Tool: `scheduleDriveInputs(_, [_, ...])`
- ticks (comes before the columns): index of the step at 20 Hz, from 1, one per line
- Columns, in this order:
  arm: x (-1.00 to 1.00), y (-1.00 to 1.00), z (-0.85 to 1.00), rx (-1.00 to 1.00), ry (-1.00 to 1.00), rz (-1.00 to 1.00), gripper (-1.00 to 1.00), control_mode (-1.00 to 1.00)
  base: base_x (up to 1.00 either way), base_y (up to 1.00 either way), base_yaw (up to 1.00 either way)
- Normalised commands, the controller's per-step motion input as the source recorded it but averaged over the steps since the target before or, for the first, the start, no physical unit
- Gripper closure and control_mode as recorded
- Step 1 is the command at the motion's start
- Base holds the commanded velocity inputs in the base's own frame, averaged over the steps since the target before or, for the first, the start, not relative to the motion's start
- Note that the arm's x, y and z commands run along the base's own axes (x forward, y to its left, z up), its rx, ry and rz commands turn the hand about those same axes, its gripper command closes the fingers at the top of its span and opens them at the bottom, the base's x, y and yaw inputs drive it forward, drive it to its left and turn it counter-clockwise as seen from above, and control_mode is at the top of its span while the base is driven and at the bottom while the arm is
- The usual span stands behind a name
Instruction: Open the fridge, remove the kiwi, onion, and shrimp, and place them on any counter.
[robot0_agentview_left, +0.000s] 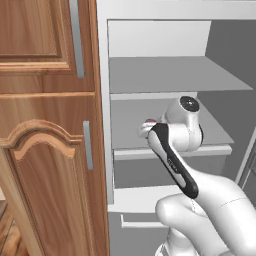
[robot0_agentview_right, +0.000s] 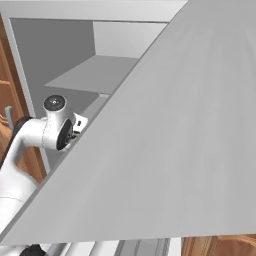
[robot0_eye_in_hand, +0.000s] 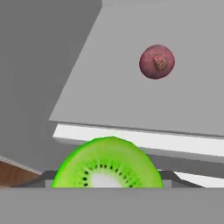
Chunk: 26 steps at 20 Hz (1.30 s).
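**One kiwi at the claw, one onion on the fridge shelf**

Two base cameras look at a tall light-grey fridge (robot0_agentview_left: 165, 75) with its door swung open, showing white walls and flat grey shelves. In the left base view a brown wooden cabinet (robot0_agentview_left: 47, 125) with grey bar handles takes up the left half of the frame, and the white robot arm rises from the lower right and reaches onto the middle shelf at frame centre. A small reddish patch shows just past the wrist; it is too small to identify. In the right base view the flat grey fridge door (robot0_agentview_right: 175, 125) covers most of the frame, with the arm's wrist at the left edge.

In the hand view a lime-green kiwi (robot0_eye_in_hand: 109, 164), cut face showing pale centre and black seeds, sits at the bottom centre, right where the gripper (robot0_eye_in_hand: 109, 183) fingertips rise. The jaws stand fairly wide; whether they grip the kiwi cannot be told. A reddish-purple round onion (robot0_eye_in_hand: 157, 61) rests on the grey shelf at the upper right, well apart from the kiwi.
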Motion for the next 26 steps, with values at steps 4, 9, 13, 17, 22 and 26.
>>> scheduleDriveInputs(4, [-0.52, -0.25, 0.63, -0.08, 0.14, -0.15, 1.0, -1.0, 0.0, 0.0, 0.0])
scheduleDriveInputs(9, [-0.52, -0.28, 0.55, -0.04, 0.11, -0.15, 1.0, -1.0, 0.0, 0.0, 0.0])
scheduleDriveInputs(13, [-0.4, -0.3, 0.43, -0.01, 0.03, -0.07, 1.0, -1.0, 0.0, 0.0, 0.0])
scheduleDriveInputs(17, [-0.38, -0.23, 0.32, 0.0, 0.0, 0.0, 1.0, -1.0, 0.0, 0.0, 0.0])
scheduleDriveInputs(22, [-0.43, -0.1, 0.19, 0.0, 0.0, 0.0, 1.0, -1.0, 0.0, 0.0, 0.0])
scheduleDriveInputs(26, [-0.26, 0.0, 0.0, 0.0, 0.04, 0.0, 1.0, -1.0, 0.0, 0.0, 0.0])
